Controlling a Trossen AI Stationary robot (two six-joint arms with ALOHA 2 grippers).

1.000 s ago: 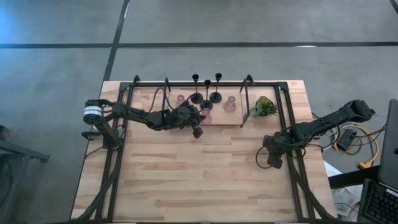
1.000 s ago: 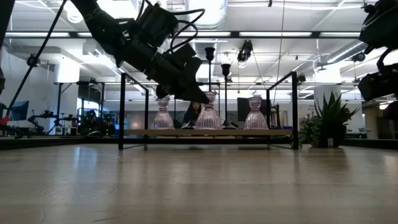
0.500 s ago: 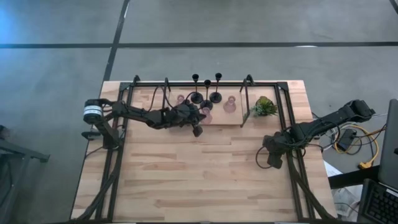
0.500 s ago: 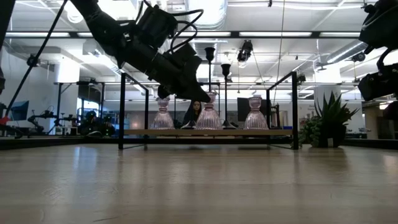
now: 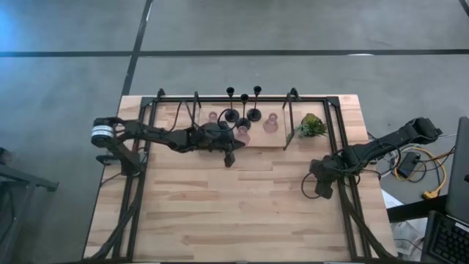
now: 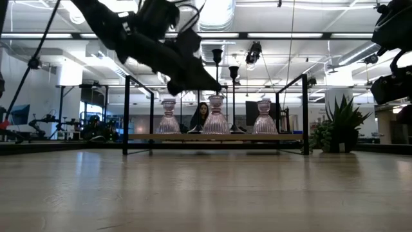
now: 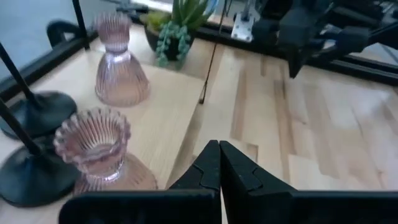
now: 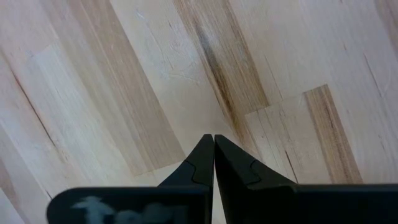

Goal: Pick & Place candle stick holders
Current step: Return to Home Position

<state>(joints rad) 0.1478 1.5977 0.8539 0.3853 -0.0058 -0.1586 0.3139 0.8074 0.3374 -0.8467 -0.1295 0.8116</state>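
Table [image 5: 242, 213] of pale planks bears shelved candle holders [image 6: 216, 122] under ceiling lights [image 6: 277, 35].

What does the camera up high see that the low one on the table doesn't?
Only the high view shows the whole table from above and the grey floor around it. Only the low view shows the room behind, with a person beyond the shelf. Both show three pink holders on the shelf, the black holders, the plant, the left arm reaching to the shelf's front, and the right arm waiting at the right.
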